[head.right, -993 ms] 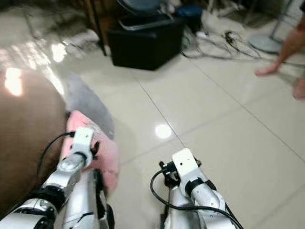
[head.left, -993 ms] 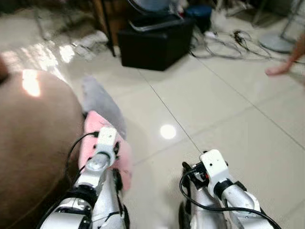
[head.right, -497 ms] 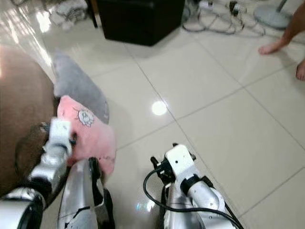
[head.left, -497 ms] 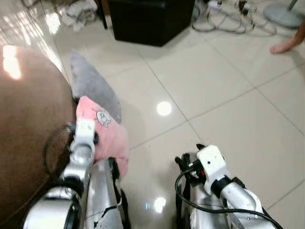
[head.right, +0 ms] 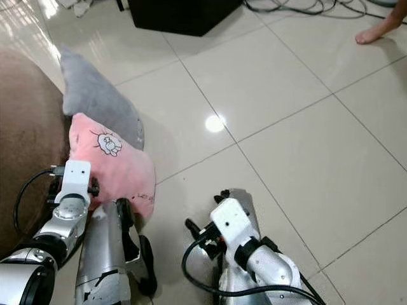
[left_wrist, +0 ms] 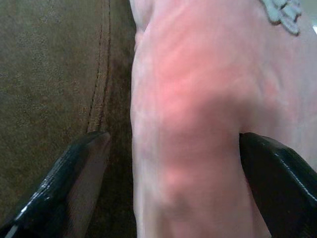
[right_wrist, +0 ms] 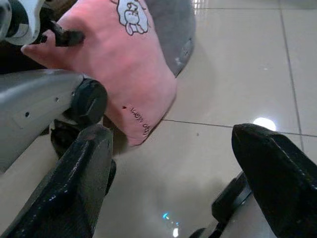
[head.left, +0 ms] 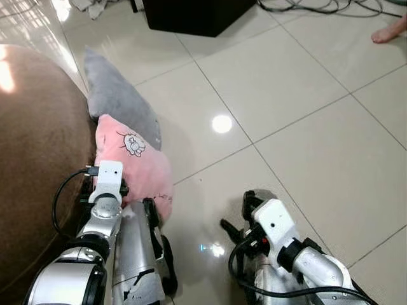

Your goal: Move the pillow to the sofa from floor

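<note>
Nearest the robot, the left tool (left_wrist: pixel 168 183) is at the pink pillow (head.left: pixel 133 168), its two black fingers (left_wrist: pixel 69 183) spread wide, one on each side of the pillow's lower edge. One finger lies in the gap between pillow and sofa; the other sits on the pillow's open face. Whether the pads press the fabric cannot be told, so no grip is confirmed. The right tool (right_wrist: pixel 183 183) hovers low over the floor (head.left: pixel 305 114) on the far side of the pillow from the sofa, fingers (right_wrist: pixel 84 173) wide apart and holding nothing; the left arm is plainly the nearer.

The pillow stands on the floor, leaning against the front of the brown sofa (head.left: pixel 38 152). Its long axis runs along the sofa front, directly ahead of the left tool. Judged from this, the coming move is a closing of the left fingers followed by a lift up and across onto the sofa. The pillow is soft, plush and squarish, with a small white cartoon print (head.left: pixel 133 145) near its upper corner.

Just beyond the pillow, touching it, lies a grey cushion (head.left: pixel 114 98), smooth and tapering. The sofa is matte, suede-like, with a stitched seam. The floor is glossy cream tile. Farther off stand a black box (head.left: pixel 191 13) and cables (head.left: pixel 311 6), and a person's bare foot (head.left: pixel 389 32).
</note>
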Available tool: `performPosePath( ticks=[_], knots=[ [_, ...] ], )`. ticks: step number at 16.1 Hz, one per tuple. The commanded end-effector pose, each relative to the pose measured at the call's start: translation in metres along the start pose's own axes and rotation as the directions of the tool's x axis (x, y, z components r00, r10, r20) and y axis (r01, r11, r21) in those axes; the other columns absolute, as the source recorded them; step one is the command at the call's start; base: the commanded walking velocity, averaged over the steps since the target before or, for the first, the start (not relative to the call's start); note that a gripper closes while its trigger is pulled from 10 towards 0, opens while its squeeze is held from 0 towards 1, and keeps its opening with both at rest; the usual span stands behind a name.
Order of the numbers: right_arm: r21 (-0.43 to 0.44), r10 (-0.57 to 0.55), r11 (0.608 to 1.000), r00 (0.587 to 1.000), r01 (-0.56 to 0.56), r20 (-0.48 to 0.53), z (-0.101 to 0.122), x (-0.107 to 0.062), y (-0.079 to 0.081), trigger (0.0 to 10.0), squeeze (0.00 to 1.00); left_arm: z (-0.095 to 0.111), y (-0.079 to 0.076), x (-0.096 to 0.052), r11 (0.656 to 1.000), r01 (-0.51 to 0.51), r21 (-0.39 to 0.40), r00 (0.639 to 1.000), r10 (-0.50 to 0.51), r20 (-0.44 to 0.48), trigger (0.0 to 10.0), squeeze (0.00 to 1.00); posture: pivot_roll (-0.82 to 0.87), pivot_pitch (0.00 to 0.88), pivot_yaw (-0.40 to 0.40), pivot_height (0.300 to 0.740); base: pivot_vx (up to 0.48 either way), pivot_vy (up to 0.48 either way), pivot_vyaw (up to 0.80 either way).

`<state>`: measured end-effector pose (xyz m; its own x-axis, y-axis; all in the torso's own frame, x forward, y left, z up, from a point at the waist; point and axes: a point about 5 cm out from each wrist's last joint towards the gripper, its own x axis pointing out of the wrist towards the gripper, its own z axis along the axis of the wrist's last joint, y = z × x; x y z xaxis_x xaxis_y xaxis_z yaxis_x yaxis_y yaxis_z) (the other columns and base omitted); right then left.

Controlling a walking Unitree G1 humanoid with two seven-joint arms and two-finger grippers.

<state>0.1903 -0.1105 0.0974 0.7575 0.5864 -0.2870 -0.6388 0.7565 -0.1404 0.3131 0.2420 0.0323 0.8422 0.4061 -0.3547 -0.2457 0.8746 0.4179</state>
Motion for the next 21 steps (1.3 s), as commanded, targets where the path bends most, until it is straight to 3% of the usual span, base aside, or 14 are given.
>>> performPosePath(
  ticks=[1, 2, 4, 6, 7, 8, 9, 21],
  knots=[
    [-0.002, 0.034, 0.999, 0.999, -0.034, 0.007, 0.002, -0.003, 0.007, 10.0, 0.00, -0.022, 0.009, -0.003, 0.999, -0.047, 0.023, 0.995, 0.049, -0.085, 10.0, 0.27, -0.18, 0.375, 0.033, 0.520, 0.000, 0.000, 0.00],
    [-0.002, 0.038, 0.999, 0.999, -0.038, 0.008, 0.002, -0.003, 0.007, 10.0, 0.00, -0.023, 0.010, -0.003, 0.998, -0.052, 0.017, 0.994, 0.053, -0.093, 10.0, 0.03, -0.18, 0.378, 0.032, 0.520, 0.000, 0.000, 0.00],
    [-0.003, 0.052, 0.999, 0.999, -0.052, 0.007, 0.003, -0.005, 0.010, 10.0, 0.00, -0.026, 0.009, -0.004, 0.998, -0.053, 0.029, 0.992, 0.056, -0.110, 10.0, 0.00, -0.18, 0.381, 0.029, 0.520, 0.000, 0.000, 0.00],
    [-0.011, 0.090, 0.996, 0.996, -0.090, -0.005, 0.003, -0.008, 0.017, 10.0, 0.00, -0.030, 0.005, -0.005, 1.000, -0.007, -0.009, 0.990, 0.006, -0.142, 10.0, 0.00, -0.19, 0.381, 0.028, 0.520, 0.000, 0.000, 0.00],
    [-0.012, 0.102, 0.995, 0.995, -0.102, -0.009, 0.003, -0.009, 0.018, 10.0, 0.00, -0.030, 0.004, -0.005, 1.000, -0.002, -0.013, 0.990, 0.001, -0.143, 4.8, 0.00, -0.19, 0.382, 0.028, 0.520, 0.000, 0.000, 0.00],
    [-0.014, 0.111, 0.994, 0.994, -0.111, -0.014, 0.002, -0.010, 0.019, 10.0, 0.00, -0.029, 0.004, -0.005, 1.000, -0.001, -0.021, 0.990, -0.002, -0.143, 1.6, 0.00, -0.19, 0.383, 0.028, 0.520, 0.000, 0.000, 0.00],
    [-0.019, 0.123, 0.992, 0.992, -0.123, -0.022, 0.001, -0.011, 0.020, 10.0, 0.00, -0.027, 0.004, -0.004, 0.999, 0.003, -0.035, 0.990, -0.007, -0.141, 0.0, 0.00, -0.19, 0.385, 0.030, 0.520, 0.000, 0.000, 0.00],
    [-0.017, 0.120, 0.993, 0.992, -0.121, -0.032, 0.001, -0.015, 0.017, 10.0, 0.00, -0.020, -0.001, -0.003, 0.995, 0.049, -0.089, 0.990, -0.060, -0.124, 0.0, 0.00, -0.19, 0.392, 0.032, 0.520, 0.000, 0.000, 0.00]
  ],
)
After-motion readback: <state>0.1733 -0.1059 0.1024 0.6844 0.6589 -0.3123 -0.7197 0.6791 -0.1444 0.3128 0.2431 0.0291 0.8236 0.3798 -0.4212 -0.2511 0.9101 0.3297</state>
